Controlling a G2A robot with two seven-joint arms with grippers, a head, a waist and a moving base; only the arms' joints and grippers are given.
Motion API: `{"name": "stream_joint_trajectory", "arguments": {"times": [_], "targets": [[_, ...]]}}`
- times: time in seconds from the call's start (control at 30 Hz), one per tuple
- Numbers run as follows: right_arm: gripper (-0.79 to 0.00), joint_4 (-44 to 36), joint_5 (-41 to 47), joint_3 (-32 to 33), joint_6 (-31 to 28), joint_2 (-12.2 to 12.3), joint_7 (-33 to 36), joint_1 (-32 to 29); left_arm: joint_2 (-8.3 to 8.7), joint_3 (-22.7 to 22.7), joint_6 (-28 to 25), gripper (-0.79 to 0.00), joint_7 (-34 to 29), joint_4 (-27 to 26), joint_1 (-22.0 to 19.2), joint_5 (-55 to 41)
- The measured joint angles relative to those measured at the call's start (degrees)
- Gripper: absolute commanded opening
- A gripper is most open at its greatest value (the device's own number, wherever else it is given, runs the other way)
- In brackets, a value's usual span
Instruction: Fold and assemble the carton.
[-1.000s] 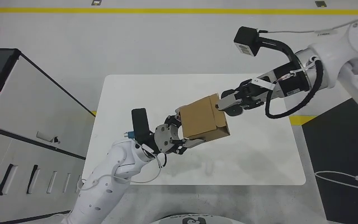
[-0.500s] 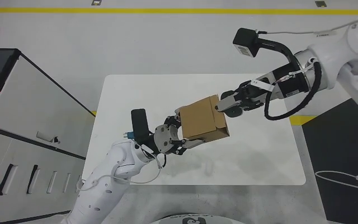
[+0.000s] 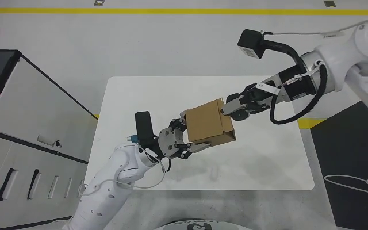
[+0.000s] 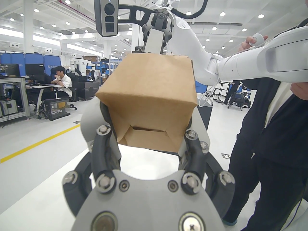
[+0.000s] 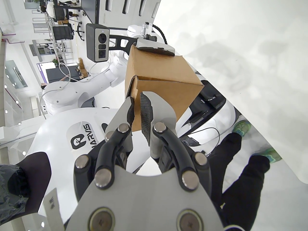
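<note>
Barely anything has been moved since the earlier frames: the right arm's wrist has been shifted a touch towards the left arm, and the carton has been kept in place.

The brown cardboard carton (image 3: 210, 122), folded into a box shape, is held over the middle of the white, round-cornered desk (image 3: 259, 161). It is tilted and suspended between both arms. In the left wrist view it appears lifted off the surface.

The left gripper (image 3: 190, 133) is clamped across the carton's near end, one finger on each side wall (image 4: 148, 131). A tucked end flap with a slot is seen facing that wrist.

The right gripper (image 3: 227, 109) is pinched nearly closed on a cardboard edge at the carton's far end, with the wall caught between the ribbed pads (image 5: 137, 102). The corrugated edge is seen just beside the fingertips.
</note>
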Motion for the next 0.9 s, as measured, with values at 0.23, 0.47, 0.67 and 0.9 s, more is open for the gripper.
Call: {"name": "stream_joint_trajectory", "arguments": {"times": [0.23, 0.47, 0.67, 0.9], "targets": [[-0.785, -0.2, 0.2, -0.3, 0.0, 0.2, 0.0, 0.2, 0.03, 0.2, 0.2, -0.785, -0.1, -0.3, 0.2, 0.2], [-0.785, -0.4, 0.7, -0.3, -0.3, 0.3, 0.3, 0.4, 0.08, 0.3, 0.5, -0.785, -0.3, -0.6, 0.3, 0.1], [-0.785, -0.5, 1.5, 0.0, -0.6, 0.4, 0.6, 0.2, 0.15, 0.2, 0.7, -0.785, -0.5, -0.8, 0.5, 0.0], [-0.785, -0.7, 1.7, 0.1, -0.7, 0.4, 0.7, 0.1, 0.2, 0.2, 0.8, -0.785, -0.7, -0.8, 0.5, -0.2]]}}
